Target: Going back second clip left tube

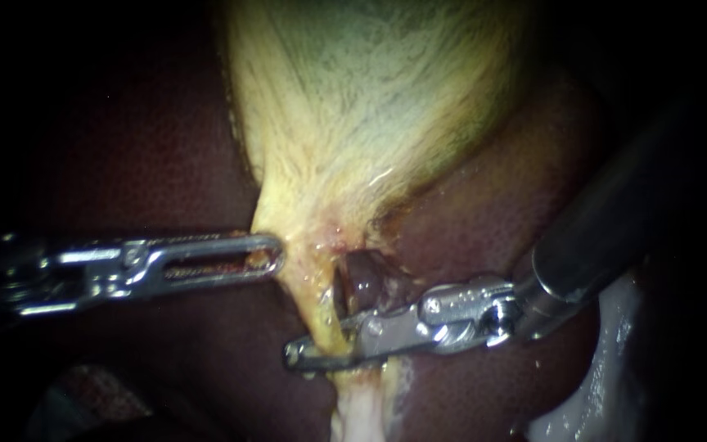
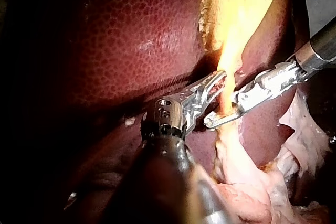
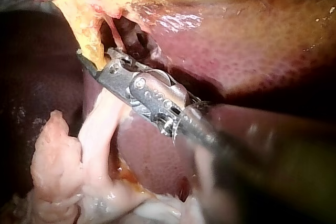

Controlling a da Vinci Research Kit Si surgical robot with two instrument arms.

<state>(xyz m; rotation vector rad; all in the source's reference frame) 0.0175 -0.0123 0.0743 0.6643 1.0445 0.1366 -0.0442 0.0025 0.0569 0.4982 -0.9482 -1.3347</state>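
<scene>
My right instrument (image 1: 318,342) is nearest, and its jaws are released. The left wrist view shows a gap between them, and the left tube (image 1: 326,315) runs through that gap, so they straddle the tube rather than pinch it. Just past the lower jaw the tube merges into pale loose tissue (image 1: 359,409). I cannot make out a clip on the tube, because the jaws cover the spot where one would sit. Just behind the upper jaw, a dark opening (image 1: 363,282) sets the tube apart from the tissue beside it.

My left instrument (image 1: 267,255) is across the tube from those jaws and a little further in. Its jaws look clenched on the edge of the gallbladder's neck, drawing it sideways so that the tube stands taut. Beyond both sets of jaws the gallbladder (image 1: 353,106) fans out, pale and yellow. The dark liver (image 1: 124,155) lies behind it and to either side.

I judge that the step in hand is backing the right instrument off the left tube. The next move calls for drawing those jaws back along the line of their shaft with the gap held wide, so that neither tip hooks the tube. The left hold should stay steady meanwhile.
</scene>
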